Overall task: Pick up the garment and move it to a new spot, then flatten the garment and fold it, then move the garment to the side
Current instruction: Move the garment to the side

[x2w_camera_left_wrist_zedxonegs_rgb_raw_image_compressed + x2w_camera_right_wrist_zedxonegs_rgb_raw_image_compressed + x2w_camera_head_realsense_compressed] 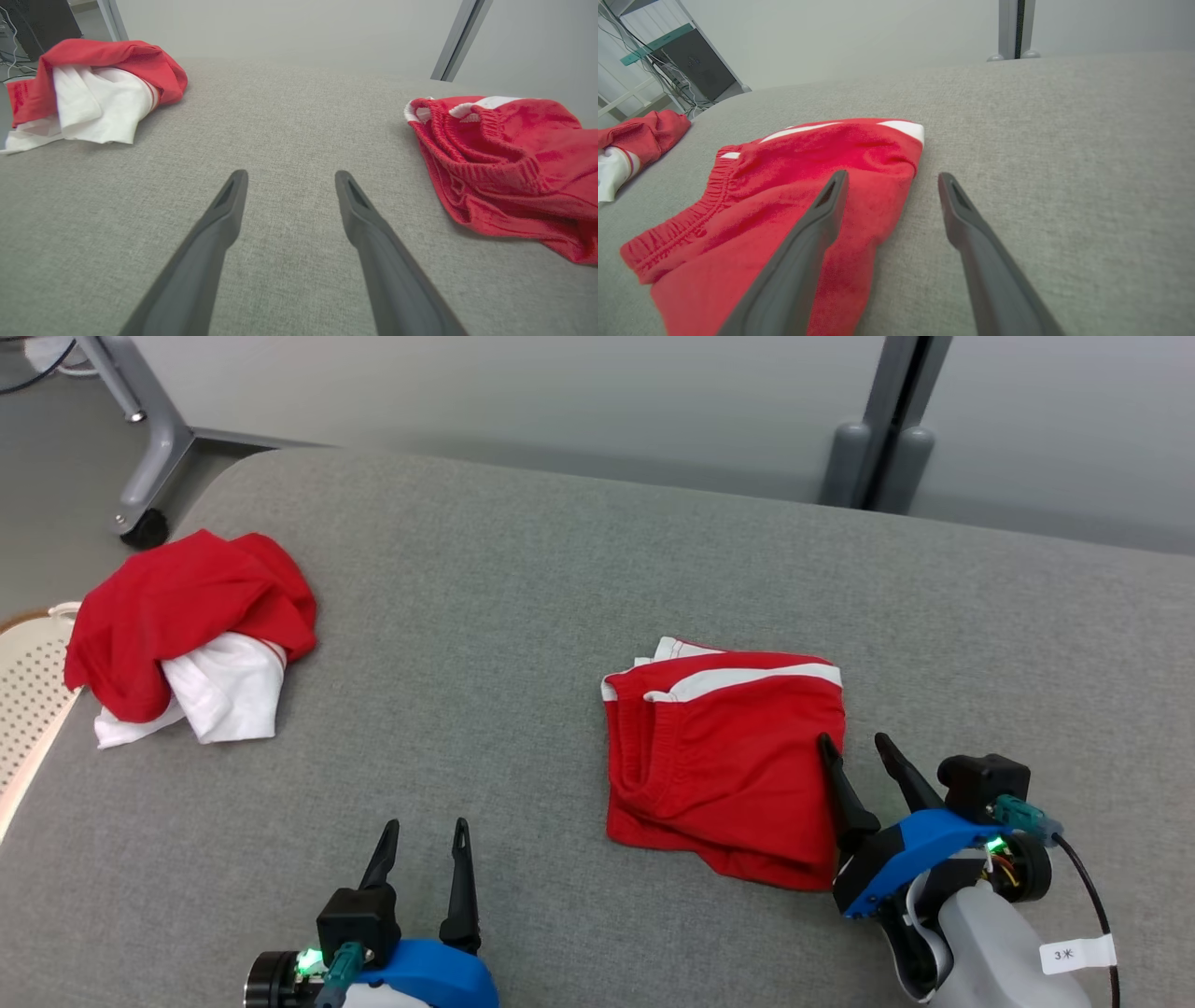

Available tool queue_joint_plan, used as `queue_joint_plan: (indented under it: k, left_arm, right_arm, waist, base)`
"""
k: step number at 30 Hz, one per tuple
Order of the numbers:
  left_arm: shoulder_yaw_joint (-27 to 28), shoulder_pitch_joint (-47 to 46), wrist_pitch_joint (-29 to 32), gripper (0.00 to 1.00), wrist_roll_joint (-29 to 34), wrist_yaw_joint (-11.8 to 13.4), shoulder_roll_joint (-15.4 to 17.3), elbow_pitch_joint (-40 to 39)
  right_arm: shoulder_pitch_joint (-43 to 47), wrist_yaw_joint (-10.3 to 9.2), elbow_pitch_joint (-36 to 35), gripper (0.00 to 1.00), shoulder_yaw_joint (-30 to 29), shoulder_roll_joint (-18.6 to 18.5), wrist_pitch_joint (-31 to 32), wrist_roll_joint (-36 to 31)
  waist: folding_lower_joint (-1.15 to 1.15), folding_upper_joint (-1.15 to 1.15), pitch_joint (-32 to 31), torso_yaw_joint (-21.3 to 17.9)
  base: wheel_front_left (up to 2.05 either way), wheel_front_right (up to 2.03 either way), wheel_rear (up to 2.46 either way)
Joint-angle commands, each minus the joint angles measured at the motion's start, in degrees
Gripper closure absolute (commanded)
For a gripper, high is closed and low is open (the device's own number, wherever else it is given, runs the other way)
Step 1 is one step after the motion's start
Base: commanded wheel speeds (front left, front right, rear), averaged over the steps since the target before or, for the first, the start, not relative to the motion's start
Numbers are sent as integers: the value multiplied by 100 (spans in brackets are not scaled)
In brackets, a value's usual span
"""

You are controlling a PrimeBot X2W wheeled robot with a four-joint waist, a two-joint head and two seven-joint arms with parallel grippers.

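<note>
Red shorts (724, 765) lie folded right of the padded table's (523, 569) middle; right gripper (851, 740) stands spread at their right edge, left gripper (427, 823) spread, empty.

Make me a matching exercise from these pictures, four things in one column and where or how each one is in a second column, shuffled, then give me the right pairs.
Column one
1. folded red shorts
2. crumpled red and white pile
3. left gripper
4. right gripper

Column two
a. open, at the right edge of the folded cloth
b. open, over the bare grey surface
c. bunched up at the far left of the surface
d. lying flat, right of centre

Pairs: 1-d, 2-c, 3-b, 4-a
</note>
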Motion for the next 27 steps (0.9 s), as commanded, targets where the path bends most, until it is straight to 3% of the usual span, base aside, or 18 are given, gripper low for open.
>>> queue_joint_plan:
  k: [1, 2, 4, 5, 6, 11, 15, 27]
  left_arm:
    - [8, -82, -16, 0, -29, 21, -8, -43]
    - [-4, -81, -16, 0, -36, 26, -8, -50]
    - [-34, -110, -16, 0, -42, 26, -8, -71]
    - [-55, -131, -16, 0, -54, 33, -8, -89]
    - [-71, -146, -16, 0, -70, 45, -7, -107]
    - [-137, -191, -16, 0, -119, 106, -8, -178]
    - [-157, -214, -16, 0, -79, 59, -8, -159]
    - [-491, -661, -16, 0, -10, -106, -6, -58]
  right_arm:
    - [-90, 1, 53, 0, -5, -22, -19, -9]
    - [-113, 1, 197, 0, -19, -23, -18, 41]
    - [-216, 1, 404, 26, -42, -23, -18, 24]
    - [-246, 1, 488, 60, -47, -23, -18, 94]
    - [-267, 2, 549, 100, -51, -23, -17, 100]
    - [-276, 1, 360, 100, -114, -18, -7, 95]
    - [-248, 1, 23, 100, -120, -36, -14, 12]
    - [-128, 1, -433, 100, 381, -22, -19, 110]
  waist:
    - [-1, -1, 207, 212]
    - [-1, -1, 241, 252]
    - [-1, -1, 306, 309]
    - [-1, -1, 344, 328]
    - [-1, -1, 369, 334]
    - [-1, -1, 431, 198]
    - [-1, -1, 334, -184]
    - [-1, -1, 127, -2406]
  base:
    - [0, 0, 0]
    - [0, 0, 0]
    - [0, 0, 0]
    - [0, 0, 0]
    - [0, 0, 0]
    - [0, 0, 0]
    - [0, 0, 0]
    - [0, 0, 0]
